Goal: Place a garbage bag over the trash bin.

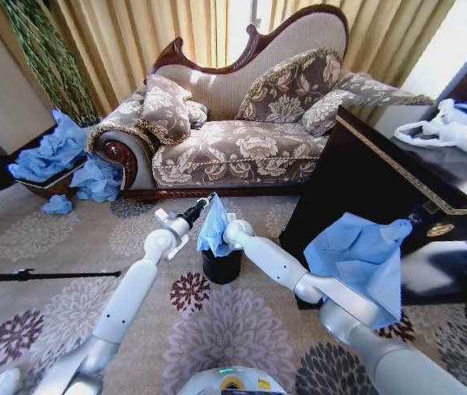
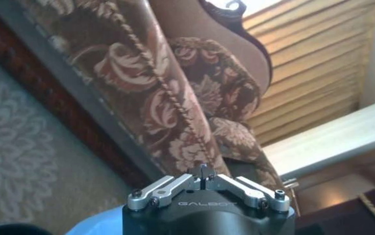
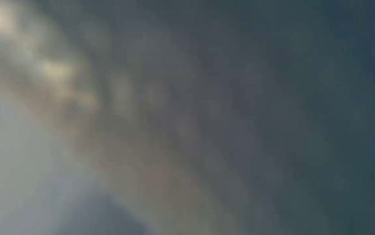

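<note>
left arm: reaches forward over the floral carpet [image 1: 69, 288] from the lower left, up to the bag's top corner
left gripper [image 1: 203, 204]: jaws closed, pinching the top corner of the garbage bag; in the left wrist view the fingertips [image 2: 202, 172] meet
right arm: reaches in from the lower right, wrist right beside the bag
right gripper [image 1: 230, 231]: at the bag's right edge, just above the bin; can't tell jaw state, bag covers it
garbage bag [image 1: 213, 229]: light blue, hanging bunched from the left gripper, lower end at the bin's mouth, not spread over the rim
trash bin [image 1: 221, 267]: black, upright on the carpet, directly below the bag, between the two arms
blue plastic sheet [image 1: 361, 255]: larger, draped by the right arm against the dark table [image 1: 381, 177]
white bags [image 1: 455, 132]: on the tabletop, far right
sofa [image 1: 242, 123]: floral, behind the bin, well apart
blue plastic pile [image 1: 61, 156]: left of the sofa, by a basket
</note>
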Robot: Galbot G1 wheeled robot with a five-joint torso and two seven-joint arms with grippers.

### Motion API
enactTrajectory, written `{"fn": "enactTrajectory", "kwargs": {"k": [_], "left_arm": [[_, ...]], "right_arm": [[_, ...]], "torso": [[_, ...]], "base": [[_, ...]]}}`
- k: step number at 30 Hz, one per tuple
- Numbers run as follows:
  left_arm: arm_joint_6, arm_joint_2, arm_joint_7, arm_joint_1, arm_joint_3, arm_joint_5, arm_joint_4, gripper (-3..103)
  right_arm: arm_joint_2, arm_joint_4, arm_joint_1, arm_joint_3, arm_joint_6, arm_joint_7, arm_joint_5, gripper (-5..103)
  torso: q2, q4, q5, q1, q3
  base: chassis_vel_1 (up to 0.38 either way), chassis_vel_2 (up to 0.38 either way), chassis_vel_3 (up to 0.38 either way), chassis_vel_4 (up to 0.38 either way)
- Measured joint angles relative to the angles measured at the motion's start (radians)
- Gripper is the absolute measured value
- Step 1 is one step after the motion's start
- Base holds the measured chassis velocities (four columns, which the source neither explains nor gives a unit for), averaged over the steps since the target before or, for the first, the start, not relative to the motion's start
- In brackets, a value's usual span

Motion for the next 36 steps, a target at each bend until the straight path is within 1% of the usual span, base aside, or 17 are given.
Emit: {"fn": "enactTrajectory", "kwargs": {"k": [5, 8, 11, 15, 17, 18, 20, 22, 23, 25, 27, 31, 34, 36], "left_arm": [[-0.008, -0.013, -0.004, -0.004, -0.006, -0.002, 0.046, 0], [-0.010, -0.017, -0.003, -0.004, -0.015, -0.003, 0.063, 0], [-0.010, -0.020, -0.002, -0.005, -0.020, -0.005, 0.069, 0], [-0.010, -0.024, -0.001, -0.005, -0.014, -0.001, 0.066, 0], [-0.010, -0.025, -0.001, -0.005, -0.013, -0.001, 0.064, 0], [-0.010, -0.025, -0.001, -0.005, -0.013, -0.001, 0.064, 0], [-0.010, -0.022, 0.001, 0.000, -0.014, 0.001, 0.064, 0], [-0.010, -0.020, 0.002, 0.008, -0.018, 0.001, 0.061, 0], [-0.010, -0.020, 0.002, 0.008, -0.018, 0.001, 0.061, 0], [-0.010, -0.019, 0.006, 0.017, -0.022, 0.005, 0.058, 0], [-0.010, -0.019, 0.007, 0.021, -0.025, 0.009, 0.058, 0], [-0.010, -0.019, 0.014, 0.031, -0.030, 0.026, 0.057, 0], [-0.010, -0.019, 0.017, 0.032, -0.030, 0.033, 0.057, 0], [-0.010, -0.019, 0.018, 0.033, -0.030, 0.034, 0.058, 0]], "right_arm": [[0.014, -0.032, -0.007, 0.009, 0.000, 0.003, 0.003, 0], [0.018, -0.041, -0.013, 0.004, 0.001, 0.002, -0.005, 0], [0.027, -0.046, -0.021, 0.005, 0.001, 0.007, -0.014, 0], [0.044, -0.075, -0.026, 0.011, 0.002, 0.004, -0.046, 0], [0.071, -0.116, -0.029, 0.038, 0.003, -0.006, -0.089, 0], [0.071, -0.116, -0.029, 0.038, 0.003, -0.006, -0.089, 0], [0.101, -0.169, -0.032, 0.069, 0.011, -0.032, -0.154, 0], [0.117, -0.202, -0.037, 0.083, 0.019, -0.050, -0.196, 0], [0.117, -0.202, -0.037, 0.083, 0.019, -0.050, -0.196, 0], [0.132, -0.235, -0.043, 0.095, 0.025, -0.065, -0.234, 0], [0.134, -0.250, -0.046, 0.099, 0.027, -0.072, -0.250, 0], [0.135, -0.316, -0.053, 0.115, 0.039, -0.091, -0.313, 0], [0.135, -0.348, -0.054, 0.133, 0.044, -0.099, -0.337, 0], [0.135, -0.352, -0.055, 0.138, 0.044, -0.099, -0.340, 0]], "torso": [[0.000, 0.0008, -0.0001, 0.000, 0.000], [0.000, 0.0005, -0.0001, 0.000, 0.000], [0.000, 0.0007, 0.0000, 0.000, 0.000], [0.000, 0.0004, -0.0001, 0.000, 0.000], [0.000, 0.0003, 0.0000, 0.000, 0.000], [0.000, 0.0003, 0.0000, 0.000, 0.000], [0.000, 0.0007, 0.0000, 0.000, 0.000], [0.000, 0.0006, -0.0001, 0.000, 0.000], [0.000, 0.0006, -0.0001, 0.000, 0.000], [0.000, 0.0008, 0.0000, 0.000, 0.000], [0.000, 0.0008, -0.0001, 0.000, 0.000], [0.000, 0.0004, 0.0000, 0.000, 0.000], [0.000, 0.0008, 0.0001, 0.000, 0.000], [0.000, 0.0004, 0.0000, 0.000, 0.000]], "base": [[0.000, 0.000, 0.000, 0.000], [0.000, 0.000, 0.000, 0.000], [0.000, 0.000, 0.000, 0.000], [0.000, 0.000, 0.000, 0.000], [0.000, 0.000, 0.000, 0.000], [0.000, 0.000, 0.000, 0.000], [0.000, 0.000, 0.000, 0.000], [0.000, 0.000, 0.000, 0.000], [0.000, 0.000, 0.000, 0.000], [0.000, 0.000, 0.000, 0.000], [0.000, 0.000, 0.000, 0.000], [0.000, 0.000, 0.000, 0.000], [0.000, 0.000, 0.000, 0.000], [0.000, 0.000, 0.000, 0.000]]}}
